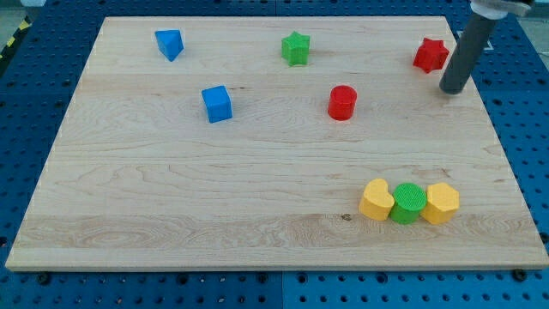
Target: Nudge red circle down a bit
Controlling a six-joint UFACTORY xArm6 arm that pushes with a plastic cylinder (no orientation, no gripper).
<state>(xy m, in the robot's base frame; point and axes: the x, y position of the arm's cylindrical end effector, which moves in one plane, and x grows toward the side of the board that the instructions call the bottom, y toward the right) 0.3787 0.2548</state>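
My tip (452, 89) well right of red circle (341, 102).

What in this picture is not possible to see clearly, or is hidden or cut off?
- Camera view: the upper part of the rod is cut off by the view's top edge; the lower part, down to my tip right of the red star, shows.
- Whether my tip touches the board cannot be told.
- The yellow block, green block and yellow block at the right end stand packed in a row, so their touching sides are hidden.
- The far side of the red circle is hidden.
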